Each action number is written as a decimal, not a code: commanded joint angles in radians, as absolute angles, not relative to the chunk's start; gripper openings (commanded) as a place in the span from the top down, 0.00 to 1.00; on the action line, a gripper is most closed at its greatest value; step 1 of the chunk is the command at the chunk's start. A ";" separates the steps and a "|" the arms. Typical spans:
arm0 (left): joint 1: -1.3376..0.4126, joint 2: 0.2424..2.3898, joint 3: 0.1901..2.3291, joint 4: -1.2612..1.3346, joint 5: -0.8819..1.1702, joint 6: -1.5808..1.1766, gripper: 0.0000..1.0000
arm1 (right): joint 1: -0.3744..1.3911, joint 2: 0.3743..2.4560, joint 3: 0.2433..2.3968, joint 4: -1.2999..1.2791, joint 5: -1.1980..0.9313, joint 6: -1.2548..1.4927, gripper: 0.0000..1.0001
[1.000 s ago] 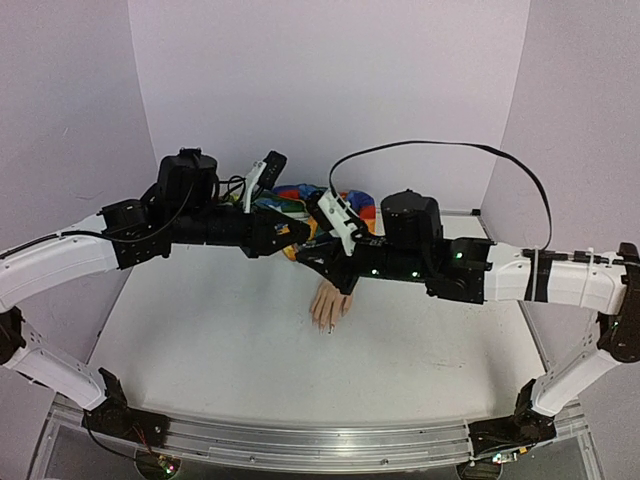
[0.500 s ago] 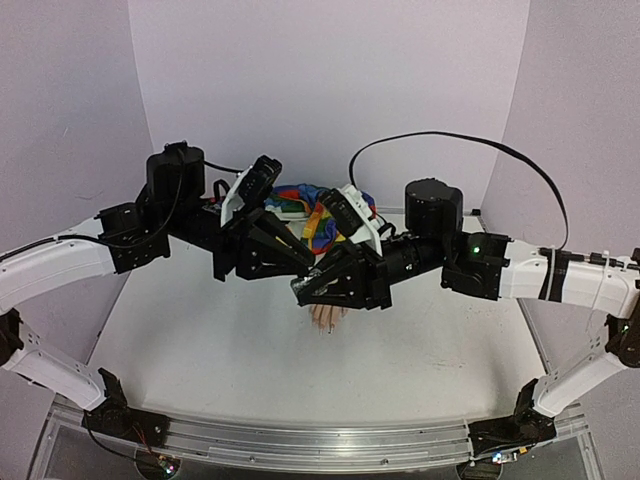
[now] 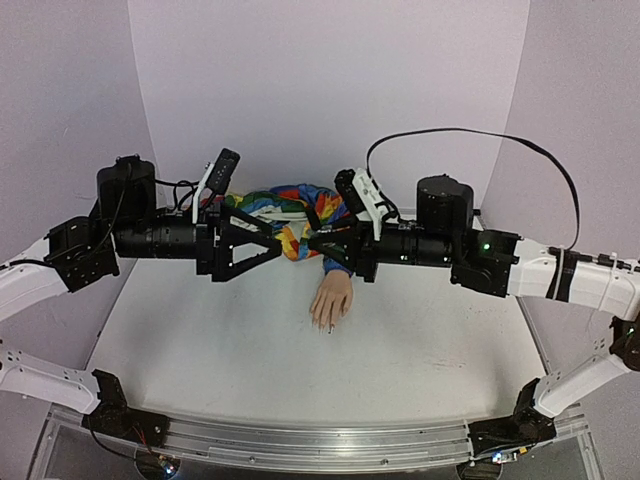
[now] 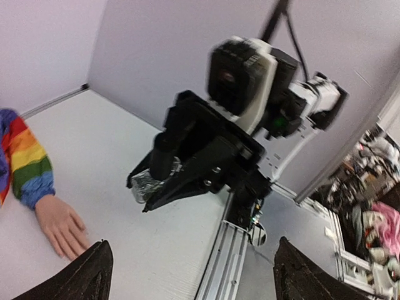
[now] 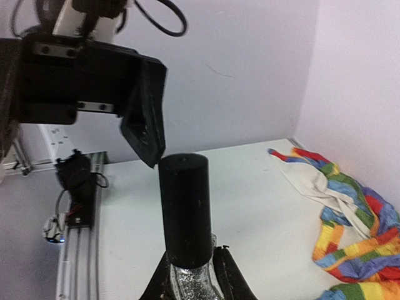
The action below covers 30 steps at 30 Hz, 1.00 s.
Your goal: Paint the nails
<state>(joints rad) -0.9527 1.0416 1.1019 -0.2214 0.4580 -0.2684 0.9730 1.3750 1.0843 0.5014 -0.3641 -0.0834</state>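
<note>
A pale mannequin hand point(image 3: 331, 298) lies palm down on the table, coming out of a rainbow-striped sleeve point(image 3: 292, 218). Its nails point(image 3: 326, 324) are tiny specks at the fingertips nearest me. Above the wrist, my right gripper point(image 3: 318, 243) is shut on a small glittery bottle point(image 5: 190, 282) with a tall black cap point(image 5: 183, 212) still on it. My left gripper point(image 3: 268, 243) faces it from the left, open and empty, with a short gap between them. In the left wrist view my gripper point(image 4: 194, 278) frames the bottle point(image 4: 147, 185) and the hand point(image 4: 61, 226).
More rainbow and white cloth point(image 5: 353, 234) lies bunched at the back against the wall. The aluminium rail point(image 4: 228, 256) runs along the table's near edge. Purple walls close in the back and both sides.
My left gripper has opened and drawn back to the left. Both grippers rose from low over the hand, and the right one still holds the capped bottle. The mannequin hand is uncovered again.
</note>
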 commanded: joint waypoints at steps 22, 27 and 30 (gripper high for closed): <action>-0.966 1.236 1.165 -0.057 0.152 -0.563 0.72 | 1.111 1.514 1.187 0.577 0.112 -0.189 1.00; -0.972 1.269 1.179 -0.054 0.200 -0.528 0.90 | 1.112 1.506 1.181 0.581 0.104 -0.173 1.00; -0.973 1.292 1.183 -0.043 0.289 -0.487 0.97 | 1.112 1.487 1.167 0.598 0.057 -0.150 1.00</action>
<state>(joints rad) -0.9630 1.2644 1.1175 -0.1127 0.1619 -0.5205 1.1000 1.5219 1.1328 0.4858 0.1177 -0.1658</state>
